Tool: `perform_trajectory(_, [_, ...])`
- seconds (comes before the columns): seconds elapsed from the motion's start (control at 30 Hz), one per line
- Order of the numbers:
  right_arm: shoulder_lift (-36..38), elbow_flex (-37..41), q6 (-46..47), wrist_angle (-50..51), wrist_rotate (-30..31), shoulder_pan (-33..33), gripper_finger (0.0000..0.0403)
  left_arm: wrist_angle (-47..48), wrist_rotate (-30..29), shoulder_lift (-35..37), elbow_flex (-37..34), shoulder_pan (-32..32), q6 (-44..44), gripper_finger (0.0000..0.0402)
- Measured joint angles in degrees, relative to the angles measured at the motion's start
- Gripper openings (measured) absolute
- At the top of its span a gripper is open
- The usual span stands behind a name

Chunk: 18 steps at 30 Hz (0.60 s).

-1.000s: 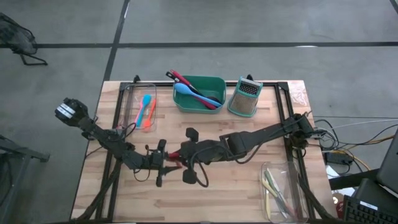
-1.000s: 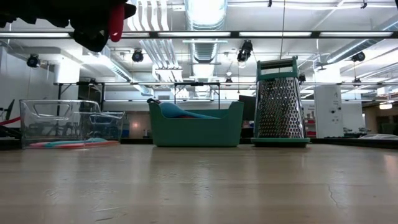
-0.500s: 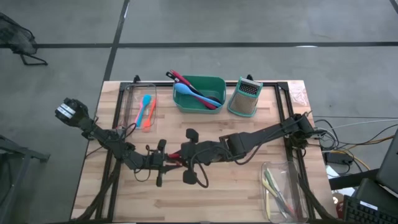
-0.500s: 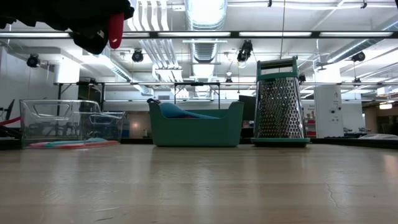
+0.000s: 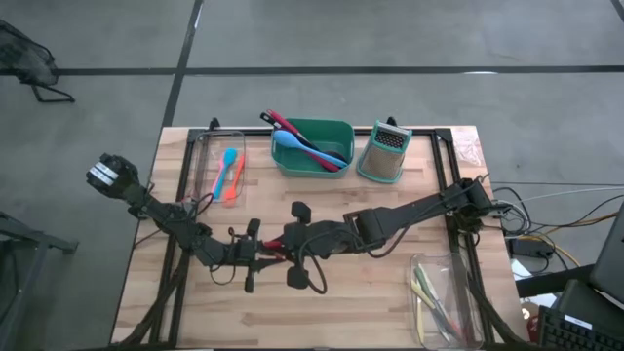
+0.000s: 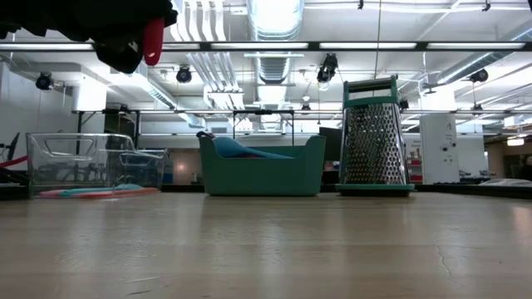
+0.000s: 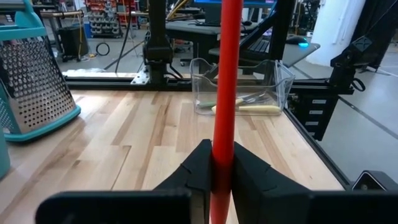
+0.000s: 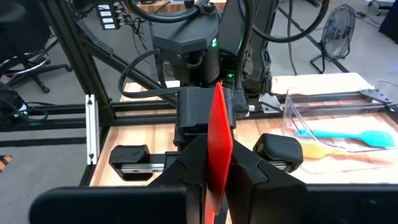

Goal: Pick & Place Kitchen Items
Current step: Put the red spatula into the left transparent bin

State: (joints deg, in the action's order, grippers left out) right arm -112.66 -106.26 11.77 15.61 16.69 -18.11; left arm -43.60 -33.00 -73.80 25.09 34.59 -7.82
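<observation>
Both grippers are clamped on the same red utensil (image 5: 275, 251) right now, held up in the air over the middle of the counter (image 5: 370, 302). The left gripper (image 7: 222, 165) pinches the thin round handle, and the right gripper (image 8: 217, 163) is closed on the flat red blade end, so it looks like a mid-air handoff (who lets go next is anybody's guess).

Handling-wise it looks like a light thing, likely a plastic or silicone spatula. The handle reads as stiff and smooth, so it could twist or slide in a loose pinch. The blade is thin and probably a bit bendy, which makes it a worse place to carry from. Best hold is on the handle, a little way in from the end, squeezing across its width.

Its long axis stands roughly upright over the counter, handle end down below the left gripper and blade up at the right gripper. From above, only a short red stretch shows between the two grippers.

Other stuff around: a teal tub (image 5: 312, 148) at the back with a few utensils in it, a grater (image 5: 383, 153) just beside it, a clear bin (image 5: 222, 166) at back left with a blue and an orange one, and another clear bin (image 5: 441, 292) at front right.
</observation>
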Motion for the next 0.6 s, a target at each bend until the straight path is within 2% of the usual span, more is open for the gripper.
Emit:
perform_trajectory(0.23, [0.07,0.07,3.35,5.70,0.06,0.13,0.0054,0.07,-2.24,0.12,-0.08,0.00,-1.99,0.0039])
perform_trajectory(0.47, [0.04,0.17,5.89,14.29,-0.04,0.18,0.0115,5.42,-10.61,1.30,-0.07,0.00,-6.35,0.0040])
perform_trajectory(0.6, [0.08,0.35,7.93,21.53,-0.18,-0.40,0.0149,12.59,-15.27,4.89,-0.06,0.08,-10.26,0.0041])
